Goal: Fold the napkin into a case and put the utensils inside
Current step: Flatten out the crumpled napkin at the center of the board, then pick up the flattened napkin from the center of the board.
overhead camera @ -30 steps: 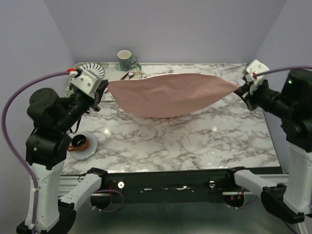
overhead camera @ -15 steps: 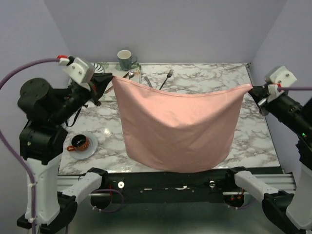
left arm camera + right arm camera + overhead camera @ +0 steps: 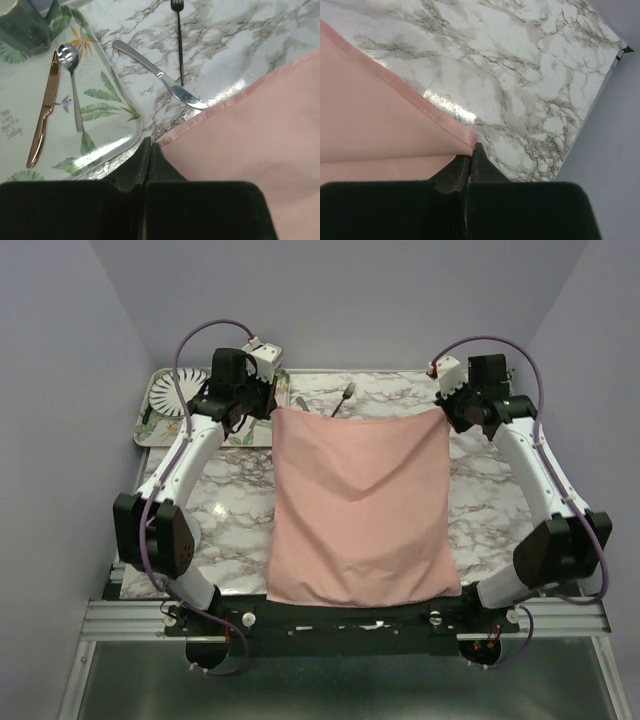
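Pinching far corners of napkin point(image 3: 360, 510), spread across marble table point(image 3: 500, 490), using left gripper point(image 3: 150, 150) and right gripper point(image 3: 471, 152), each clamped tight on hem. Risking dragging hem over knife point(image 3: 160, 80) and fork point(image 3: 179, 45) lying just beside, scattering them; releasing unevenly, skewing square.

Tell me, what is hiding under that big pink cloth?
The marble table shows around the edges of the cloth. A knife and a fork lie just beyond its far edge, uncovered. Whatever lies beneath the cloth itself is hidden from every camera.
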Controlling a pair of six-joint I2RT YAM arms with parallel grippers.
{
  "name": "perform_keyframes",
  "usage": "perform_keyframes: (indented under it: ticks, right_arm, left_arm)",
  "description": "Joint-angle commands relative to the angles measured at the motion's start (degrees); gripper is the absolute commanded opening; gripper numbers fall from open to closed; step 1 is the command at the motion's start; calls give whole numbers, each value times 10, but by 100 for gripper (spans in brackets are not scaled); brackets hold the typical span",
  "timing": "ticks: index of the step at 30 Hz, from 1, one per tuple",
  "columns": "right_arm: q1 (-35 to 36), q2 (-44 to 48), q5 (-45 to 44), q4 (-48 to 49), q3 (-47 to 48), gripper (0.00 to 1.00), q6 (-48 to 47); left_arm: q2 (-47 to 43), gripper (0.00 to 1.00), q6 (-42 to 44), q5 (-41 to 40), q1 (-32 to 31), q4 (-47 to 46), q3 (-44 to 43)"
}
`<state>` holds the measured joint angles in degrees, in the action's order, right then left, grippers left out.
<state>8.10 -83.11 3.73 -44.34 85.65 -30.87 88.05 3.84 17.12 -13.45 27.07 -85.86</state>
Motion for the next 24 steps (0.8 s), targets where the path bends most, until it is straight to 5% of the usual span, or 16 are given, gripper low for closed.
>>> perform_keyframes:
  ticks: [1, 4, 6, 7, 8, 9, 18, 24]
  right_arm:
    - [-14, -116, -52, 99, 50, 20, 4]
    - [-33, -210, -62, 80, 137, 52, 24]
    - [-55, -248, -61, 40, 197, 79, 32]
    - [-60, -275, -60, -8, 243, 80, 35]
    - [-74, -279, -53, -24, 253, 82, 39]
    - [-78, -275, -20, -40, 255, 83, 41]
    - [-97, -143, 158, -117, 22, 83, 19]
    - [-98, -200, 174, -116, 66, 79, 65]
  left_arm:
    - [117, 0, 10, -25, 18, -96, -49]
    - [206, 0, 7, -42, 22, -68, -139]
    - [250, 36, 4, -33, 29, 5, -232]
    - [283, 49, 8, -32, 30, 40, -263]
    - [285, 88, 11, -33, 34, 75, -278]
    - [277, 99, 9, -31, 39, 71, -260]
    - [56, 92, 96, 15, 53, 26, 42]
    - [59, 74, 69, 42, 59, 26, 27]
